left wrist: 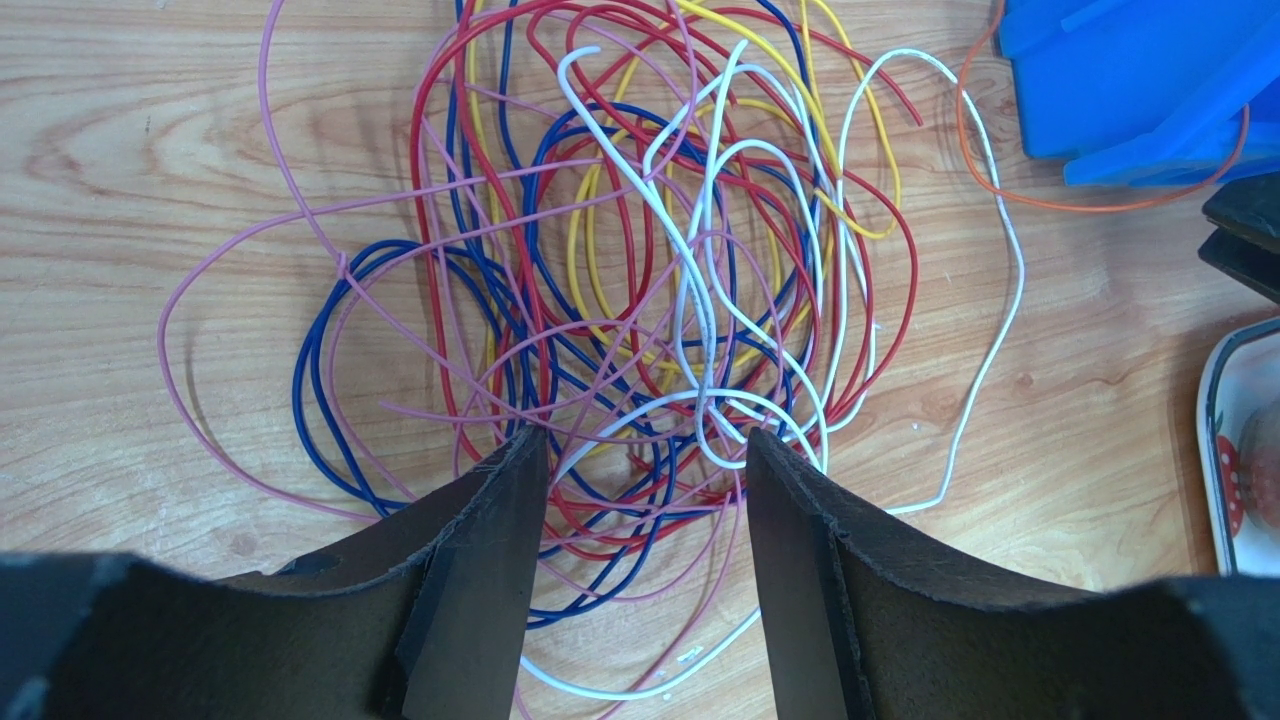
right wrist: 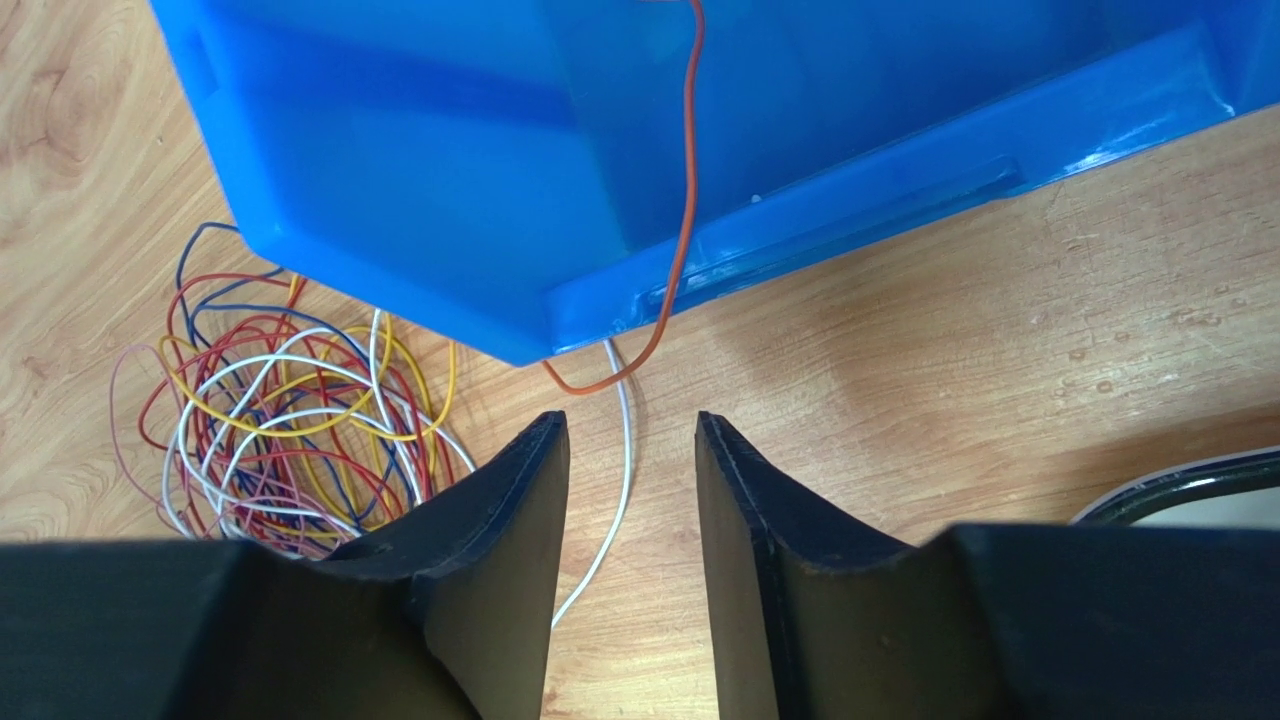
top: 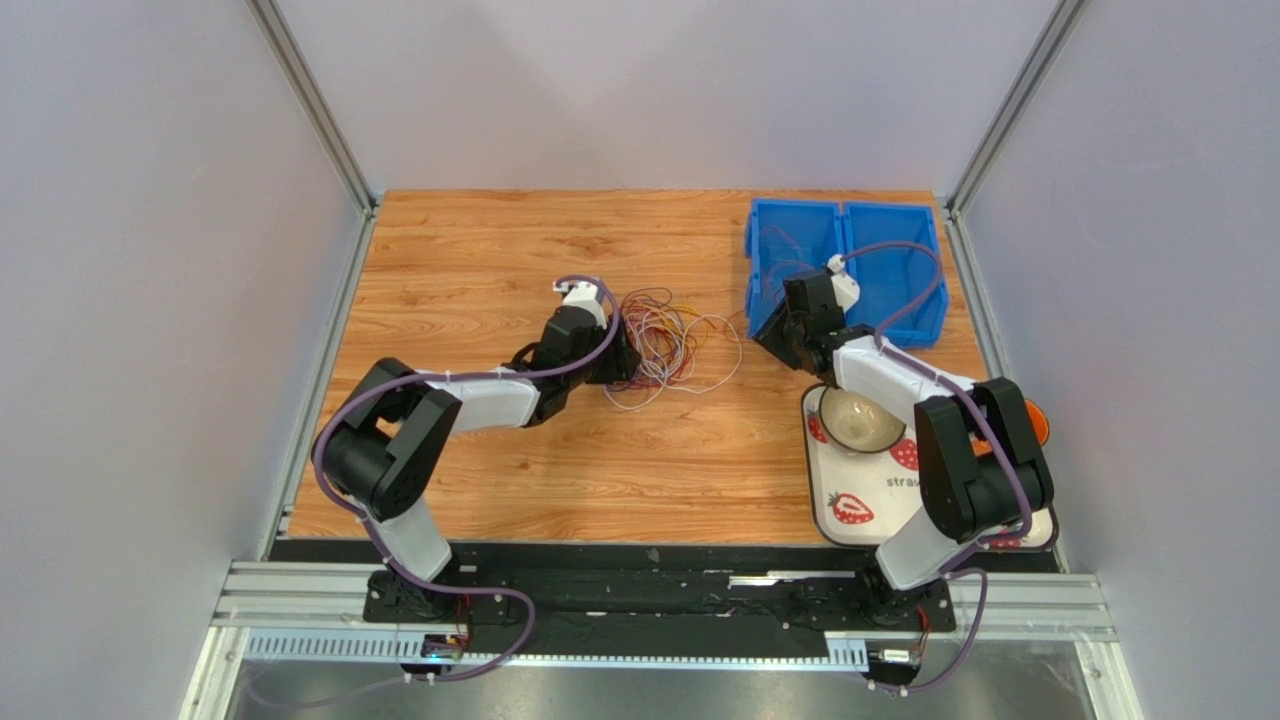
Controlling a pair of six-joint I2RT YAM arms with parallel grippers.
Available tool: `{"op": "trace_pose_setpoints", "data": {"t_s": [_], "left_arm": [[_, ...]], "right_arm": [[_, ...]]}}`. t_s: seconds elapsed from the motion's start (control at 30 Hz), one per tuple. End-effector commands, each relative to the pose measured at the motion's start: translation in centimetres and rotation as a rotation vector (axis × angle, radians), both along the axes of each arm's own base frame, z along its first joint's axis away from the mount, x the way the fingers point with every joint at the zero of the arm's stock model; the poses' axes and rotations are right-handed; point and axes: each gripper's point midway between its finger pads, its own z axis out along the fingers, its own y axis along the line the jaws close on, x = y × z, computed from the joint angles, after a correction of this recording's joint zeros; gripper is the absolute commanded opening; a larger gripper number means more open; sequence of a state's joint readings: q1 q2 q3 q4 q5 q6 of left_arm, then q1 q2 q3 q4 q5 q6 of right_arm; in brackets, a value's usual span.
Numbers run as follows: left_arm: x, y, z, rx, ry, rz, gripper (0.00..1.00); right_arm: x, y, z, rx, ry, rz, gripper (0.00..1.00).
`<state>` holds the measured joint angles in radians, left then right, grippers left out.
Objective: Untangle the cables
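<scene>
The cables (top: 664, 342) lie as a loose tangle of red, blue, pink, yellow and white wires on the wooden table; the left wrist view shows them close up (left wrist: 646, 270). My left gripper (top: 613, 360) (left wrist: 639, 450) is open over the tangle's near edge, several strands between its jaws, none gripped. An orange cable (right wrist: 684, 225) hangs over the blue bin's wall down to the table. My right gripper (top: 781, 330) (right wrist: 631, 435) is open and empty just before that orange loop, with a white strand (right wrist: 619, 450) lying between its jaws. The tangle shows at left in the right wrist view (right wrist: 286, 405).
A blue two-compartment bin (top: 849, 270) stands at the back right, filling the upper part of the right wrist view (right wrist: 451, 165). A strawberry-print tray (top: 857, 503) with a bowl (top: 860, 420) lies at the right front. An orange object (top: 1037, 417) shows behind the right arm.
</scene>
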<state>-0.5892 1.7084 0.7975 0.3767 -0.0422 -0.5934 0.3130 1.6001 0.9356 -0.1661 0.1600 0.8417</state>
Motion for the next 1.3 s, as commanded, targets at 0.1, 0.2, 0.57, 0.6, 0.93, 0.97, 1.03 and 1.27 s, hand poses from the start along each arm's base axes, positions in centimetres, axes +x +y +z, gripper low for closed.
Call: {"op": "trace_pose_setpoints", "data": {"t_s": [0.1, 0.2, 0.57, 0.6, 0.93, 0.97, 1.03, 1.27], "left_arm": [[0.9, -1.0, 2.2, -0.022, -0.053, -0.017, 0.6], [0.9, -1.0, 2.2, -0.022, -0.053, -0.017, 0.6], [0.9, -1.0, 2.2, -0.022, -0.052, -0.018, 0.6], [1.0, -1.0, 2.2, -0.023, -0.053, -0.018, 0.6], [0.9, -1.0, 2.1, -0.022, -0.05, -0.019, 0.6], [0.9, -1.0, 2.1, -0.023, -0.051, -0.019, 0.6], [0.9, -1.0, 2.1, -0.022, -0.05, -0.019, 0.6], [1.0, -1.1, 2.1, -0.023, -0.051, -0.021, 0.6]], "right_arm": [[1.7, -0.4, 0.6, 0.009, -0.059, -0.05, 0.36], [1.9, -0.4, 0.5, 0.002, -0.059, -0.052, 0.33], [2.3, -0.8, -0.2, -0.006, -0.055, -0.066, 0.24], [2.3, -0.9, -0.2, -0.005, -0.057, -0.072, 0.23], [2.8, -0.9, 0.2, -0.014, -0.073, -0.068, 0.1], [2.9, -1.0, 0.2, -0.02, -0.074, -0.069, 0.11], [2.9, -1.0, 0.2, -0.022, -0.073, -0.067, 0.16], [3.1, -1.0, 0.6, -0.02, -0.094, -0.068, 0.26]]}}
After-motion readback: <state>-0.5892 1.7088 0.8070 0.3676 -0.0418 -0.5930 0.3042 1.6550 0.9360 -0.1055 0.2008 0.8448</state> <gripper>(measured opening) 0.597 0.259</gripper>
